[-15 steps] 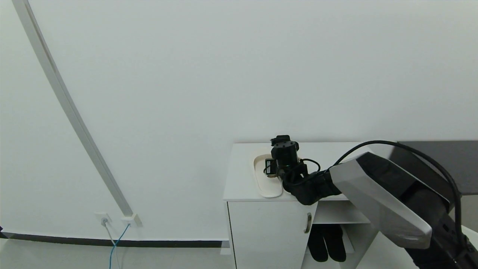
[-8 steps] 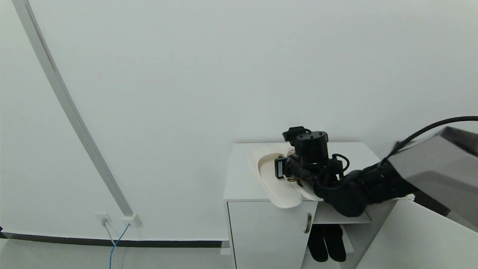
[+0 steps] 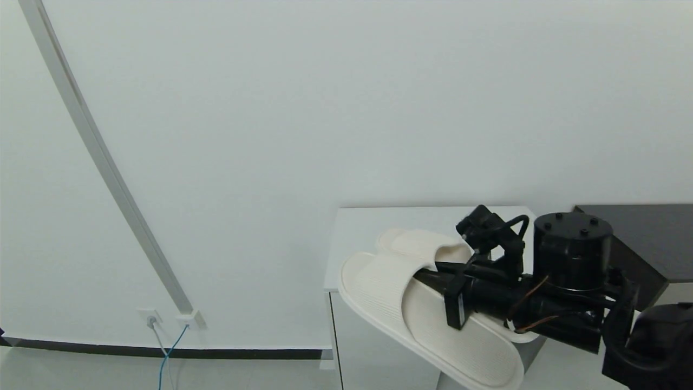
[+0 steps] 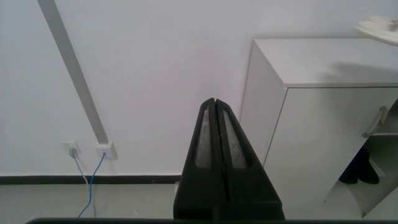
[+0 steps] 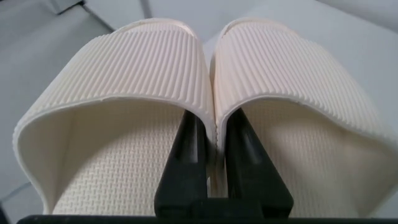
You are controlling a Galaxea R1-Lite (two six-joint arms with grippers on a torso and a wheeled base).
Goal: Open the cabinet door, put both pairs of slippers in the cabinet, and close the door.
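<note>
Clamping both inner straps of the white slippers (image 3: 433, 319), the right gripper (image 5: 209, 149) holds them before the cabinet (image 3: 354, 238), toes toward it; the open shelf (image 4: 387, 149) lies below. Left gripper (image 4: 215, 143) sits closed, farther off

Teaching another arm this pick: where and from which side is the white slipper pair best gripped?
Pinch the touching inner strap walls of the white slippers together, entering from the heel end, one finger inside each. Side by side, their straps arch open heelward; the right gripper holds them so.

White slippers (image 3: 433, 319) hide the cabinet front (image 3: 363, 352), possibly its opening.
</note>
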